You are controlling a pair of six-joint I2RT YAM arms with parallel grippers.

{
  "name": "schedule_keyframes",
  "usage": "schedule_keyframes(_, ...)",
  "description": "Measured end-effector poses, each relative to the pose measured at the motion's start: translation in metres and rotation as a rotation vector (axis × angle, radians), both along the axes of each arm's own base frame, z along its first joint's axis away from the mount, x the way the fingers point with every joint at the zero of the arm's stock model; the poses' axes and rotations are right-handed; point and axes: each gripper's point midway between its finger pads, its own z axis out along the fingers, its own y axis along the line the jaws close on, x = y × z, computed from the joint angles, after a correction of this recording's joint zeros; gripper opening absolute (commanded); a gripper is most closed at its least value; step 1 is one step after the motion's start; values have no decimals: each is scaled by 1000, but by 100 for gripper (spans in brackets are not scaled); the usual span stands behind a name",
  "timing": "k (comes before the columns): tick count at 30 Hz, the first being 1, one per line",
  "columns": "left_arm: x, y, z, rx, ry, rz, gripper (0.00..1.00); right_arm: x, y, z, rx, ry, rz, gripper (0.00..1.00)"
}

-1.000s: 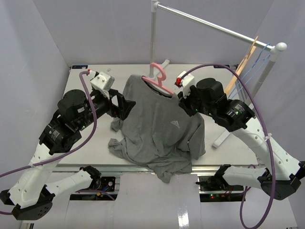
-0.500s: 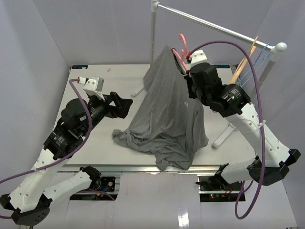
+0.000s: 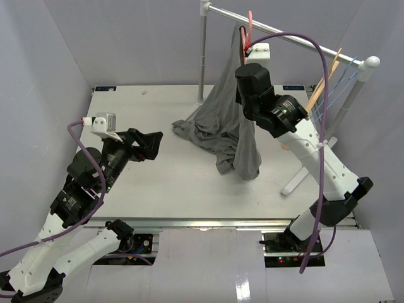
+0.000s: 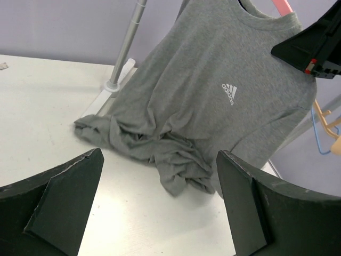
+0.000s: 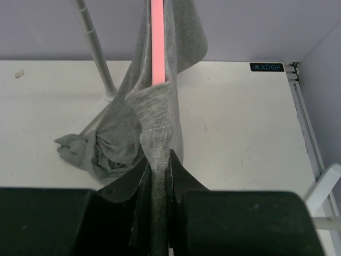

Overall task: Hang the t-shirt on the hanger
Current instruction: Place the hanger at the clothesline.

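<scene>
Nearest, toward 8 o'clock over the surface [image 3: 158, 189]: left end effector [image 3: 149, 142], jaws spread wide, holding nothing, facing the cloth. Further in, near the centre: hem and one sleeve of the t-shirt [image 3: 224, 126] bunched on the surface, the rest hauled up in a steep drape toward 12 o'clock. Above that: right end effector [image 5: 158, 169], pinched together on a fold of grey cloth at the shoulder, perhaps with plastic inside the fold. Just beyond the fingertips: the hanger [image 5: 157, 37], threaded through the neck, one pink arm showing. Farthest, between 12 and 1 o'clock: pink hook up by the rail [image 3: 284, 35], seated over it or merely beside it, impossible to tell. Off at 2 o'clock, well apart: tan hanger [image 3: 325, 82] and blue hanger [image 3: 344, 71]. Judged to be the hanging step, with dressing apparently done. Next, probably: settle the hook onto the rail, then let go gently and back away without dragging the collar off.
</scene>
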Motion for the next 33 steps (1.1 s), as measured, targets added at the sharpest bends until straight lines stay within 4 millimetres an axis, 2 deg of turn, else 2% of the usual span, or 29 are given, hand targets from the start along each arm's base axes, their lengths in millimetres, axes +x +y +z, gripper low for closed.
schedule_keyframes(6,8,2,-14,8,42,45,98,25,17,1,28,-33,-46,8)
schedule_keyframes(16,11,4,-31,1,79,71,98,52,36,2,111,-121,-99,8)
schedule_keyframes(24,5,9,-28,-35,57,70,98,68,32,-26,92,-223,-191,8)
schedule_keyframes(28,6,8,-27,-44,45,70,98,70,30,-14,122,-272,-215,8)
schedule_keyframes(33,11,3,-41,-24,69,68,98,76,32,3,159,-320,-240,8)
